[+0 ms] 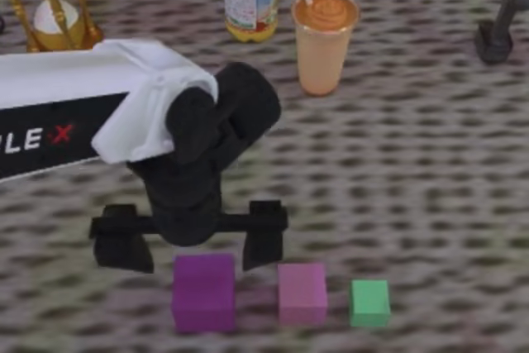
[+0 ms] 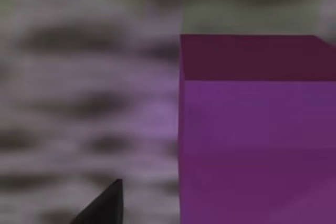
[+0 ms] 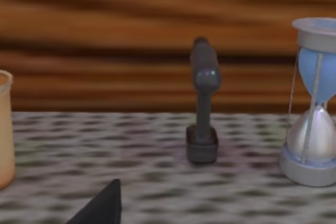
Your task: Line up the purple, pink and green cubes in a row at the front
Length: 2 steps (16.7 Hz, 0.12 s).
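Top view shows the left arm [image 1: 74, 113] reaching in from the left edge toward the lower middle of the frame, its left gripper [image 1: 188, 241] spread wide, holding nothing. One finger [image 1: 122, 239] sits at lower left, the other finger [image 1: 264, 233] just above the gap between the two bigger cubes. The purple cube [image 1: 203, 292] lies directly below the gripper in the frame, nearly centred between the fingers, square to the frame's edges. To its right, slightly apart, is the pink cube [image 1: 302, 292], then the green cube [image 1: 369, 302], near it; all three form a row along the bottom of the frame.

Left wrist view has the purple cube [image 2: 257, 129] filling the right half, close by.

The right gripper is outside the top view; its wrist view faces a dark hammer-like tool [image 3: 202, 114]. Its finger state cannot be told.

I judge the row essentially laid; the left arm is by far the nearer.
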### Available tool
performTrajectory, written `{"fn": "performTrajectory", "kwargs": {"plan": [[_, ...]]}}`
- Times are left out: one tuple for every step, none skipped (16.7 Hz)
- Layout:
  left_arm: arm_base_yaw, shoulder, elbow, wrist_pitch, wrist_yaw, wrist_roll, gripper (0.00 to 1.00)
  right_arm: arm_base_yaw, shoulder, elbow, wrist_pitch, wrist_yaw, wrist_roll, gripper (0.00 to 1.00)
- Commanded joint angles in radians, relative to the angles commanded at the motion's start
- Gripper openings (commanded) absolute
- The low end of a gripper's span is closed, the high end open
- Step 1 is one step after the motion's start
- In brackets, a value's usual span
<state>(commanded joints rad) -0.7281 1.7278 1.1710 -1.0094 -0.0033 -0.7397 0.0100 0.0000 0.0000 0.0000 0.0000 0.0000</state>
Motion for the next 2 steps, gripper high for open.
{"fn": "performTrajectory", "kwargs": {"plan": [[0.002,-0.01,0.011,-0.016,0.0,0.0,1.0,0.0,0.0,0.0,0.0,0.0,0.0,1.0],[0.003,-0.014,0.014,-0.021,0.0,0.0,1.0,0.0,0.0,0.0,0.0,0.0,0.0,1.0]]}}
